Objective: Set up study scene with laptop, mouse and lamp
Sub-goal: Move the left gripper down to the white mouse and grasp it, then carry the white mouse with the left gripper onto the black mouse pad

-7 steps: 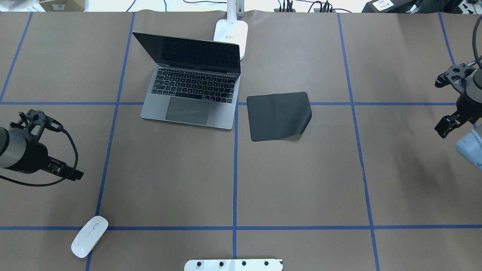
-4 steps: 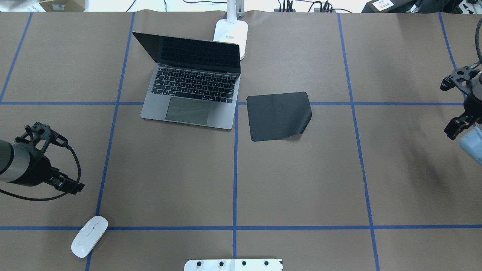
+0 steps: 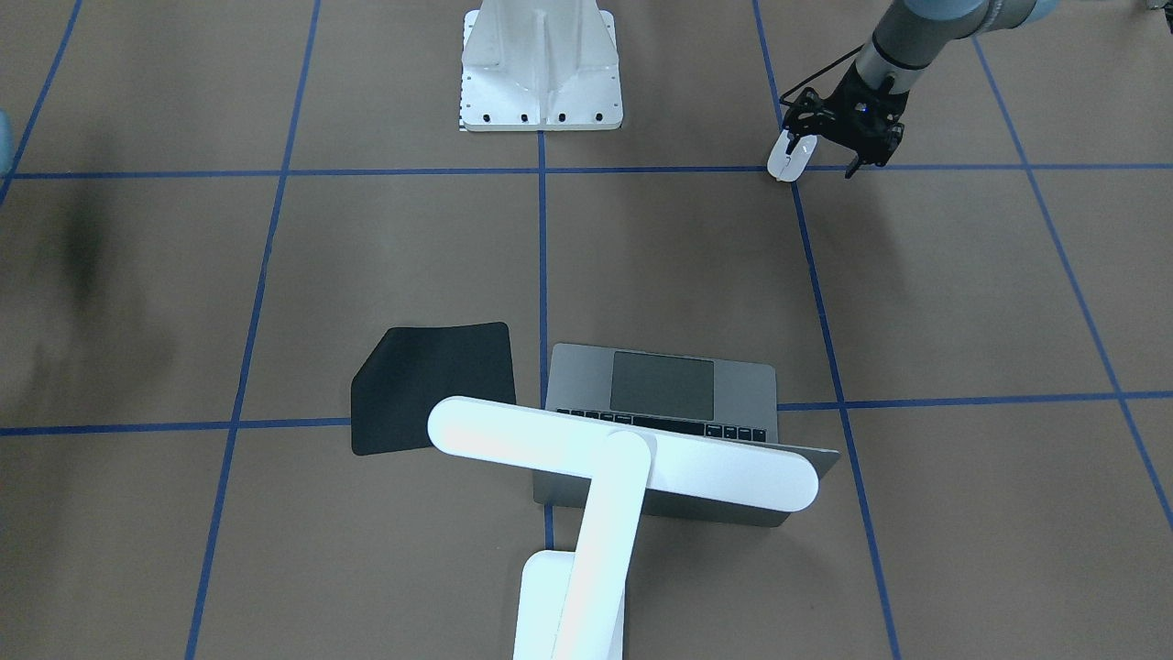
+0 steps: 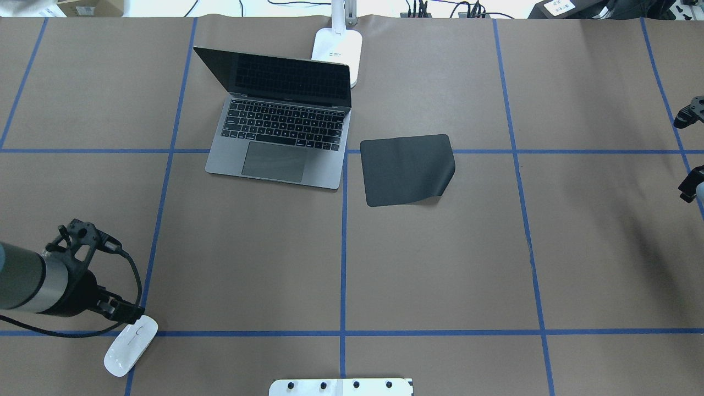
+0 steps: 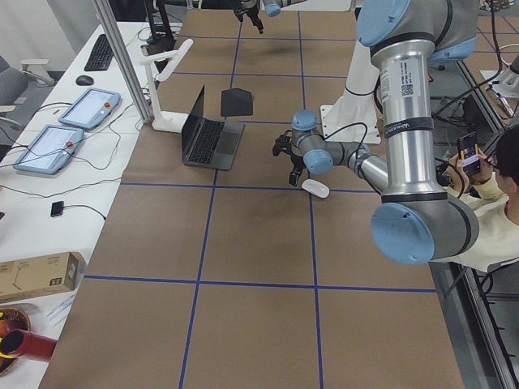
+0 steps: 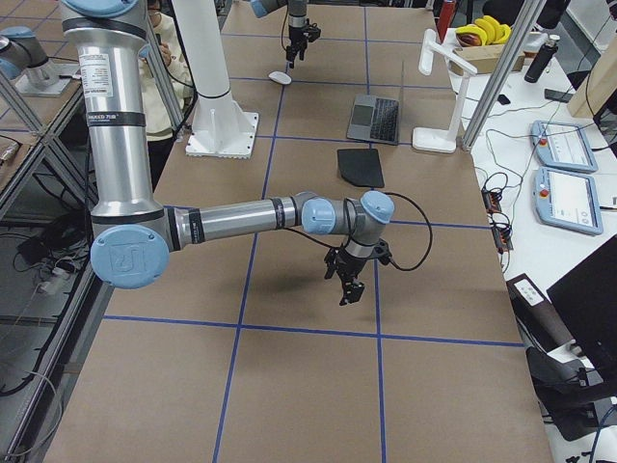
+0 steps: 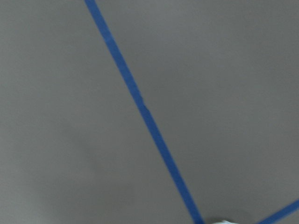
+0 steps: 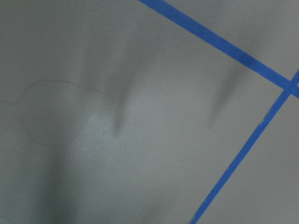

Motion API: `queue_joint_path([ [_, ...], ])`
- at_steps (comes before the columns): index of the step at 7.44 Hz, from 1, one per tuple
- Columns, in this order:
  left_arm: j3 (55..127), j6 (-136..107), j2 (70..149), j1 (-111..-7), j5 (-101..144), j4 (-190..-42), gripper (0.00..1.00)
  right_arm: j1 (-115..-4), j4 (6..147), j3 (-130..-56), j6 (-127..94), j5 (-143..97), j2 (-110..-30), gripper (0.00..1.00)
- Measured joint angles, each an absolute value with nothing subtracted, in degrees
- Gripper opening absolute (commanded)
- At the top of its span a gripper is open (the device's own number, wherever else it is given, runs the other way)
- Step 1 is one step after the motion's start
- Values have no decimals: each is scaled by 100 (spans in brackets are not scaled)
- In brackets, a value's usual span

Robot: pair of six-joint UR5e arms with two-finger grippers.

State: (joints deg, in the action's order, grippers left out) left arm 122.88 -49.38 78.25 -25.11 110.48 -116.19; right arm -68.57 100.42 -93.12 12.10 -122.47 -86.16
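Note:
The grey laptop point(image 4: 280, 137) stands open at the far middle of the table, near middle in the front view point(image 3: 662, 394). The white lamp has its base point(image 4: 338, 49) behind the laptop, and its bar head point(image 3: 623, 454) hangs over the screen. The white mouse point(image 4: 131, 345) lies at the near left, far right in the front view point(image 3: 786, 163). My left gripper point(image 4: 132, 318) is above the mouse's far end with its fingers apart and one finger over the mouse. It does not touch it. My right gripper point(image 4: 691, 187) is at the right edge, open and empty.
A flat black mat point(image 4: 407, 169) lies right of the laptop, one corner curled. The white bolted pedestal point(image 4: 341, 386) stands at the near middle edge. Blue tape lines grid the brown table. A seated person point(image 5: 503, 186) is behind the robot.
My left gripper has moved toward the near edge and the mouse. My right arm has pulled back to the right, almost out of the overhead view.

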Motion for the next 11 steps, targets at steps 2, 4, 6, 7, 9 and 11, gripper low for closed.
queue_joint_path([
  [2, 12353, -5125, 7652, -2107, 10643, -11619, 100, -6894, 10043, -9251, 1276, -12274, -8608, 100],
  [4, 12357, -5310, 7491, -1674, 10247, -11625, 100, -6901, 10042, -9231, 1282, -12278, -8595, 100],
  [6, 12351, -5632, 7450, -1215, 9965, -11641, 100, -6912, 10038, -9213, 1283, -12278, -8578, 100],
  [7, 12340, -5740, 7448, -1066, 9873, -11649, 100, -6914, 10038, -9197, 1288, -12278, -8574, 100],
  [9, 12215, -5808, 7493, -953, 9768, -11653, 100, -6919, 10001, -9167, 1292, -12278, -8570, 100],
  [11, 12054, -5810, 7565, -928, 9735, -11656, 89, -6930, 9968, -9153, 1287, -12278, -8570, 100],
])
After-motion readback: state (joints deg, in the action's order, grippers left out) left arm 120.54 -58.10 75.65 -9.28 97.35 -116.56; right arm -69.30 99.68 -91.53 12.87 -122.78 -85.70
